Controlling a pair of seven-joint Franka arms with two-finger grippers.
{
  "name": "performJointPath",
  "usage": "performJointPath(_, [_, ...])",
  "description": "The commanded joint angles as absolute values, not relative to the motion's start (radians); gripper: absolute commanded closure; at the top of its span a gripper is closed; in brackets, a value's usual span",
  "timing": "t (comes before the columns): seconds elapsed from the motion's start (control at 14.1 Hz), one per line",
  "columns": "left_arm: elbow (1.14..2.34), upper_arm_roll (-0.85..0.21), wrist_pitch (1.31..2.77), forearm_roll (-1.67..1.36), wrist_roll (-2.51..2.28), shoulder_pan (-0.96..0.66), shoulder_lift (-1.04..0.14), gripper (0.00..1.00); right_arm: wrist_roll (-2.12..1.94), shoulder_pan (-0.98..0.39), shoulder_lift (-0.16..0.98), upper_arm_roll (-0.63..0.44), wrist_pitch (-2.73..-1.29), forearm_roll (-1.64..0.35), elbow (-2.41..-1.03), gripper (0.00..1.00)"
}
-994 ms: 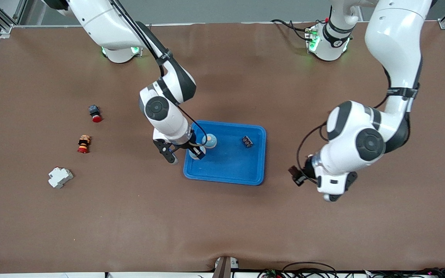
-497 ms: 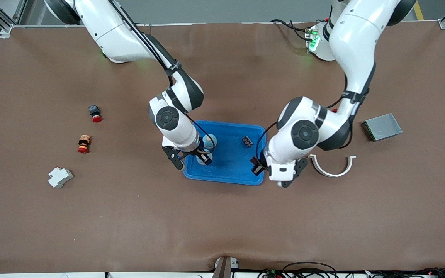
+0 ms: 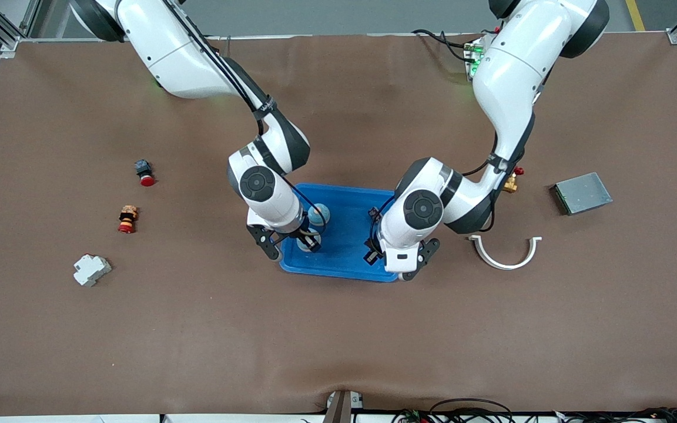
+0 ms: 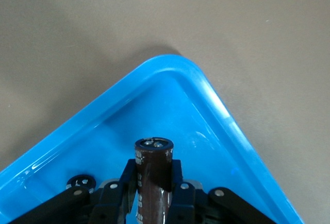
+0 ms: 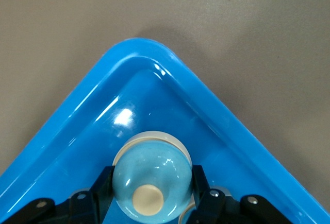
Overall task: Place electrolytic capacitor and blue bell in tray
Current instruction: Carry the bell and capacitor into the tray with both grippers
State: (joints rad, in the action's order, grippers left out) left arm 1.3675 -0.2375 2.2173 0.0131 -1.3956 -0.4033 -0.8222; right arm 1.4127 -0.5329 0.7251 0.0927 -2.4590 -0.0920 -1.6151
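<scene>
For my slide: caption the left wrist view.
Left claw shut on the capacitor, held over a corner of the tray.

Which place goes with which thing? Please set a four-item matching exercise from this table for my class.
Things:
1 electrolytic capacitor
2 blue bell
3 white curved piece
4 white breaker

Places:
A in the jaws of the right gripper
B on the table, toward the left arm's end
C in the jaws of the left gripper
D on the table, toward the right arm's end

Pairs: 1-C, 2-A, 3-B, 4-D
</scene>
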Motion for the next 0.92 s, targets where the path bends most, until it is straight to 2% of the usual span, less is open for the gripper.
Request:
performJointPath(0.0, [1.345,-0.229,2.22,0.038,-1.416,-0.417,-0.839,1.0,1.437,-0.549,0.764,0.081,-2.451,-0.064,-1.563,1.0])
performJointPath(0.36, [1.345,-0.222,2.258,0.046,-1.414,-0.417,-0.876,1.0,1.485,-0.6,0.825,0.04,-2.447,-0.041,-1.499,1.0])
performJointPath(0.78, [1.345,-0.222,2.29,0.078,-1.416,-0.419,-0.9,1.0,1.488,-0.598,0.834,0.038,-2.448,-0.005,-1.5,1.0])
performJointPath(0.85, [1.345,-0.222,2.29,0.078,-1.416,-0.417,-0.9,1.0,1.493,-0.597,0.834,0.04,-2.45,-0.008,-1.502,0.9])
